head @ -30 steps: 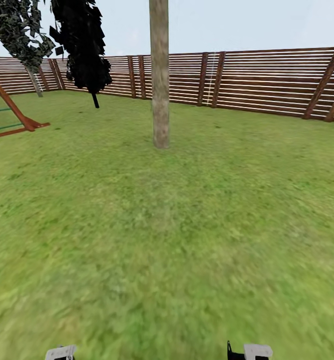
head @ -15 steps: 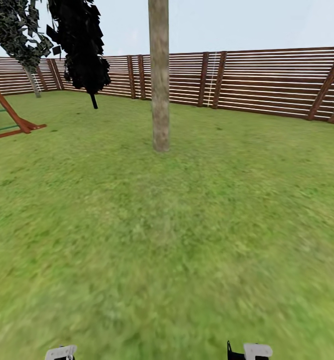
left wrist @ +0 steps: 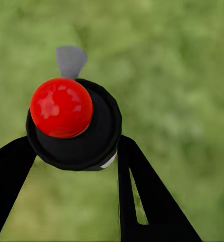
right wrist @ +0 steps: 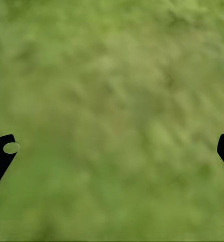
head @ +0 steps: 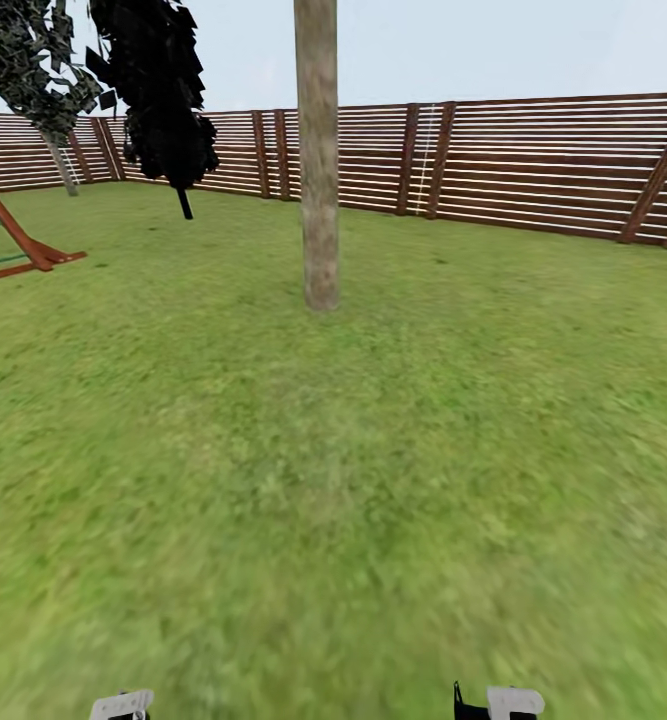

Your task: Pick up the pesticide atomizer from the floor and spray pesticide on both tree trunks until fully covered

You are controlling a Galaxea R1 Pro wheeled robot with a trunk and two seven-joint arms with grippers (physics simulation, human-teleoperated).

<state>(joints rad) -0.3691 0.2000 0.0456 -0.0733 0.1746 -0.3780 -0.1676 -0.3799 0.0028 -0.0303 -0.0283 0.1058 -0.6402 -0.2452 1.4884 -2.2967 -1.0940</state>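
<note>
1. Left gripper [left wrist: 71, 151]: the two black fingers [left wrist: 142, 201] are clenched on the pesticide atomizer [left wrist: 74, 126], one on each side of its round black body. The atomizer has a red dome on top and a grey nozzle tab beyond it. Blurred grass lies underneath.
2. Right gripper [right wrist: 112, 151]: the fingers are spread wide apart at the two edges of the right wrist view, with nothing between them. Only grass lies below.
3. Head view, near edge: a pale part of each arm shows at the bottom, left and right.
4. The floor [head: 373, 500]: green grass runs from the robot out to the far boundary.
5. Tree trunk [head: 319, 200]: a thick beige-grey column stands upright on the grass, ahead and slightly left of centre, well apart from both arms.
6. Far left: a red-brown wooden frame [head: 23, 245] stands on the grass.
7. Far: a black-green conifer [head: 153, 90] and a mottled leafy tree [head: 33, 60] stand near the brown slatted fence [head: 533, 165].
</note>
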